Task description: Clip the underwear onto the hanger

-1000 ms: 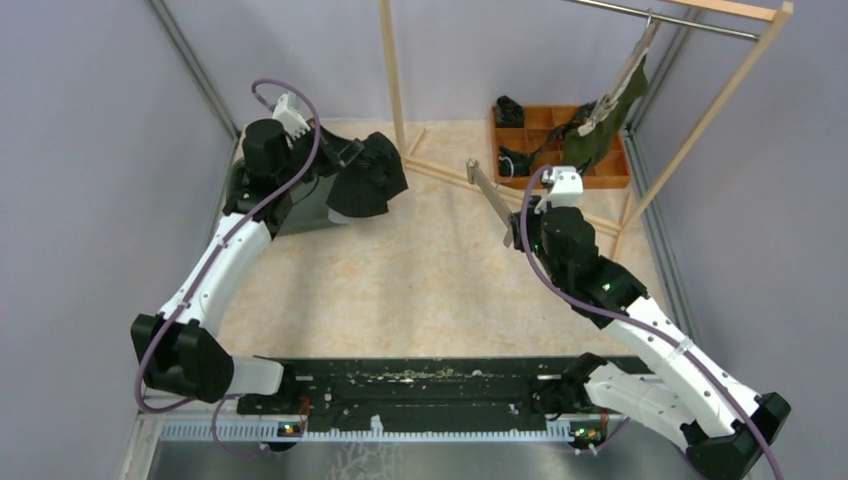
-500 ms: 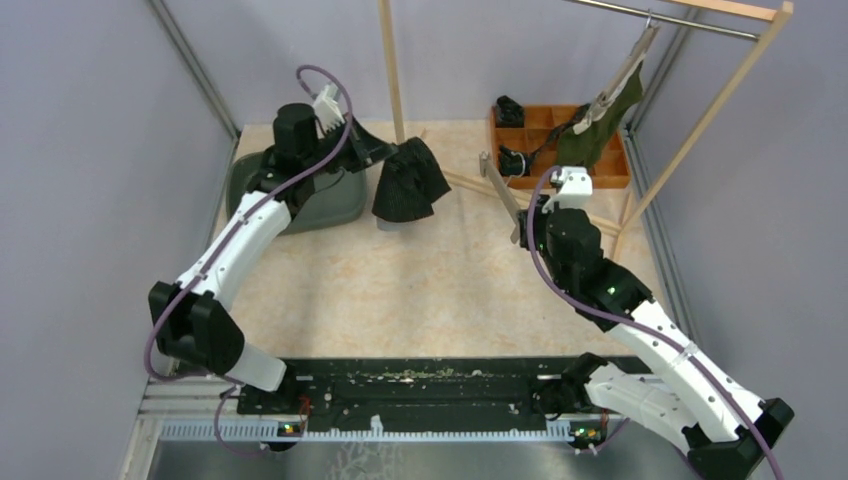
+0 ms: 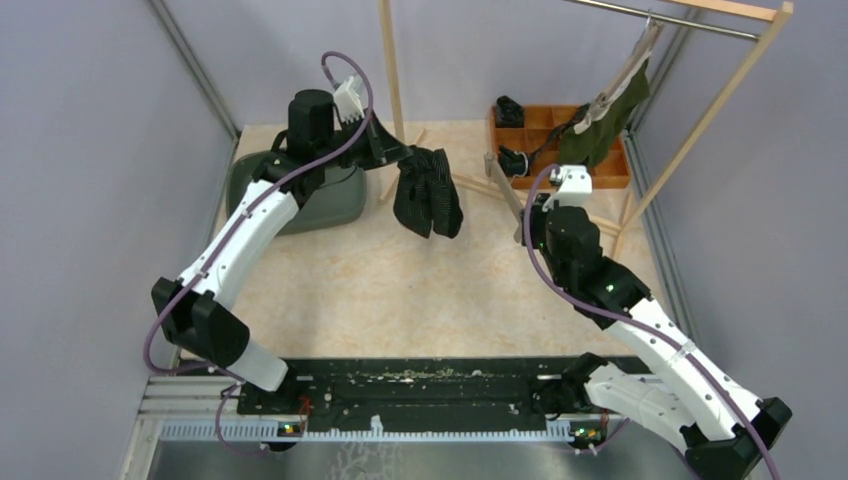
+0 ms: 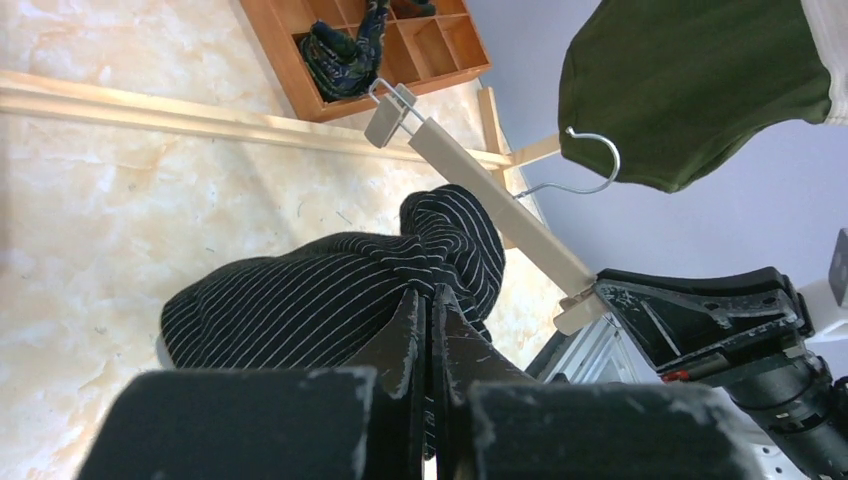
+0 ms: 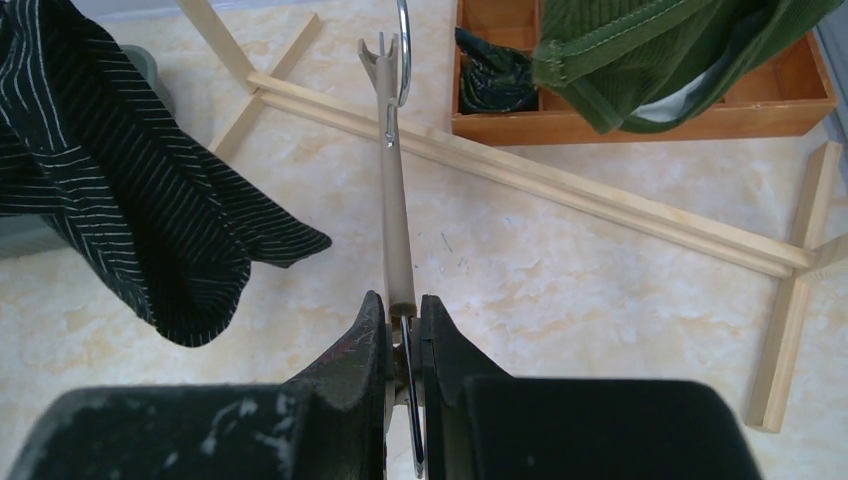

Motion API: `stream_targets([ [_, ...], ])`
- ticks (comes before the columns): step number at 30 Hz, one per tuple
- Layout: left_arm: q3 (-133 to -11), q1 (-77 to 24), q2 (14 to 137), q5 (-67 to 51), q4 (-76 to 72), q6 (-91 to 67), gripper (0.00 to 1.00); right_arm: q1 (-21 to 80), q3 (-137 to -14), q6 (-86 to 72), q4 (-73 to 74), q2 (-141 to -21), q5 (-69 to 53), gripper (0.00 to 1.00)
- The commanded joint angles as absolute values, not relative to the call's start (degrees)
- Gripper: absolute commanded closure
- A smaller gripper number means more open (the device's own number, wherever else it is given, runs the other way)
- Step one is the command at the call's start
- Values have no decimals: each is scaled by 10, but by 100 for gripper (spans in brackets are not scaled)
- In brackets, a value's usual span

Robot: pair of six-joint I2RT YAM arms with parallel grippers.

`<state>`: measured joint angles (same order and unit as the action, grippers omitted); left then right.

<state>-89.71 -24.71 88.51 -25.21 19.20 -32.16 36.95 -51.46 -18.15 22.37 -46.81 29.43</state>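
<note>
- L gripper (image 4: 428,300): fingers pressed together on a bunched fold of the underwear (image 4: 330,300). In the top view the garment (image 3: 428,195) hangs clear of the table (image 3: 400,290), just above centre of frame.
- R gripper (image 5: 402,310): jaws pinching one end of the hanger (image 5: 397,220). The bar runs away from it toward top centre of the wrist frame, and the underwear sits at that frame's left edge, near the bar but apart from it.
- Risk 1: the cloth is gathered, with no flat edge on offer, so a clip could bite a thick fold or miss.
- Risk 2: the hanger is held at one end only, so a push at the far clip (image 5: 378,50) prob levers the bar round in the pinch.
- Risk 3: both grippers are busy, so nothing is free to squeeze a clip open. I can't tell from these views whether either clip is gaping.
- Risk 4: the wire hook (image 4: 590,165) could snag the cloth.
- Materials: underwear is soft black knit w/ thin white pinstripes, limp and draped in folds.
- Hanger is a flat, pale, rigid bar w/ metal spring clips at the ends and a thin wire hook.
- Table is smooth and marble-patterned.
- Upper right of the top view: green ribbed garment (image 3: 600,125) over a compartmented wooden tray (image 3: 590,182).
</note>
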Motion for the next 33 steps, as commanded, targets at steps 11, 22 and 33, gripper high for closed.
stream_targets([
  [11,-891,-260,881,-426,145,-367,100,332,-553,-171,193,-466,275,100],
  [22,-889,-218,929,-461,97,-414,95,316,-541,-174,185,-470,259,100],
  [33,-869,-129,1014,-381,71,-415,22,306,-519,-177,181,-458,241,100],
])
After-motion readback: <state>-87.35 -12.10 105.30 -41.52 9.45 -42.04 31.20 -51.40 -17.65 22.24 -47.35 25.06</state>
